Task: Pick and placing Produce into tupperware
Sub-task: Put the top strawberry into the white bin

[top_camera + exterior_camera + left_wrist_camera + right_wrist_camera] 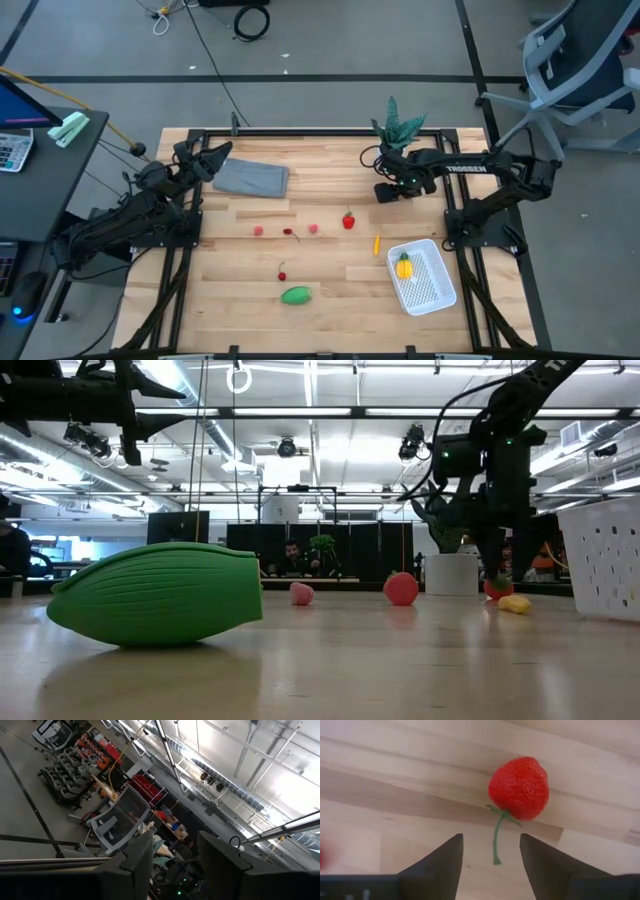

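The produce lies scattered on the wooden table. A red strawberry (348, 220) lies on its side and shows large in the right wrist view (519, 787), its green stem (496, 840) reaching back between my fingers. My right gripper (383, 193) (491, 840) hovers open just on the far right of the strawberry, pointing down at it. Nearby lie an orange piece (377, 243), two pink pieces (258, 230) (313, 228), small red pieces (290, 233) (282, 272) and the green oval (296, 295) (155, 605). The white tupperware basket (432, 288) holds a yellow piece (403, 265). My left gripper (222, 152) (174, 837) waits open at the far left, tipped upward.
A folded grey cloth (250, 178) lies under the left gripper at the far left. A spiky green potted plant (397, 125) stands at the far edge just behind the right arm. An office chair (575, 60) stands off the table at the far right.
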